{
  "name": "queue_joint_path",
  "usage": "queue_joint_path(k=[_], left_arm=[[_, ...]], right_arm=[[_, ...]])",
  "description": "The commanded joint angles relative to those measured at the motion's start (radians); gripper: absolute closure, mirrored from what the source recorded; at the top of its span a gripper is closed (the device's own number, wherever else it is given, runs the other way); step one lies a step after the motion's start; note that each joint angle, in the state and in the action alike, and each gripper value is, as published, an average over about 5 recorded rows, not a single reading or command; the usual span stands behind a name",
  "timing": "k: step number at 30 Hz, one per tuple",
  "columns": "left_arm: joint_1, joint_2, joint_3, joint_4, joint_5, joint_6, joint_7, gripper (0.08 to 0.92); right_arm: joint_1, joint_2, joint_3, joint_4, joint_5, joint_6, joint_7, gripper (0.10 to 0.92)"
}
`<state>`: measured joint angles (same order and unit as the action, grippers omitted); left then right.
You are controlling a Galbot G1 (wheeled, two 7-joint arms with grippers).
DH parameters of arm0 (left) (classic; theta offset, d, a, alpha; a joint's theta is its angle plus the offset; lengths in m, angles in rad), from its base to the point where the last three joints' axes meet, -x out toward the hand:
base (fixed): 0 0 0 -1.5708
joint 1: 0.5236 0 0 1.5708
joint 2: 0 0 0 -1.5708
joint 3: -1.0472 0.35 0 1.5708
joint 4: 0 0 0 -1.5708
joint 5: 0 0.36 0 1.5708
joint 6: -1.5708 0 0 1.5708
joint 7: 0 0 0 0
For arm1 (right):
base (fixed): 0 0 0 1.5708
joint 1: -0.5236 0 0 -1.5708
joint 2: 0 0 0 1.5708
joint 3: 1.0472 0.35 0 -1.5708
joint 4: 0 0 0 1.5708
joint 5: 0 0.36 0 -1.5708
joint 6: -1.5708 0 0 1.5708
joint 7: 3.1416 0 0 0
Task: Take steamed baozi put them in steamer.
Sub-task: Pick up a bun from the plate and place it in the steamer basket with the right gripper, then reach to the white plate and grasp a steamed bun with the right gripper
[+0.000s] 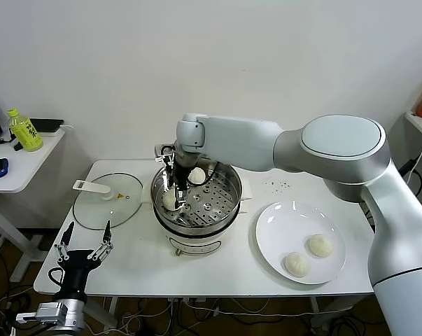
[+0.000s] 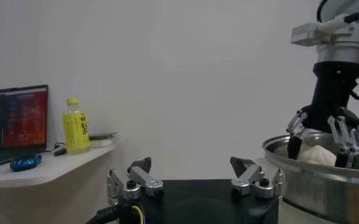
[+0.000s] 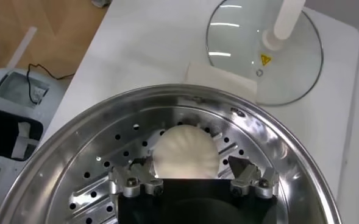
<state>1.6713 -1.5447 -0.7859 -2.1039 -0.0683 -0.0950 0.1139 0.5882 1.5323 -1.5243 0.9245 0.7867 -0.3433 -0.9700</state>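
Baozi (image 1: pixel 170 200): on steamer (image 1: pixel 224 203) tray, between right gripper (image 1: pixel 174 198) fingers, spread, not clamped.
Second baozi (image 1: pixel 197 175): inside.
Plate (image 1: pixel 280 231): two buns (image 1: pixel 309 255).
Left gripper (image 1: pixel 83 245): spread, empty, table's front-left edge.

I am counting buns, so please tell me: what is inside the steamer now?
Inside the steamer, two baozi lie on the perforated tray: one at the right gripper, one behind it. The arm hides part of the tray.
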Motion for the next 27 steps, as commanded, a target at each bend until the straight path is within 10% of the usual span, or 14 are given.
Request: queue_joint_path(k=[1, 27], left_arm=[[-0.006, -0.005, 0.004, -0.005, 0.006, 0.009, 0.001, 0.177], [0.031, -0.011, 0.009, -0.020, 0.031, -0.003, -0.007, 0.177]], right_arm=[[0.095, -0.096, -0.017, 0.108, 0.034, 0.002, -0.003, 0.203], [0.455, -0.871, -0.232, 0.668, -0.270, 0.195, -0.120, 0.203]])
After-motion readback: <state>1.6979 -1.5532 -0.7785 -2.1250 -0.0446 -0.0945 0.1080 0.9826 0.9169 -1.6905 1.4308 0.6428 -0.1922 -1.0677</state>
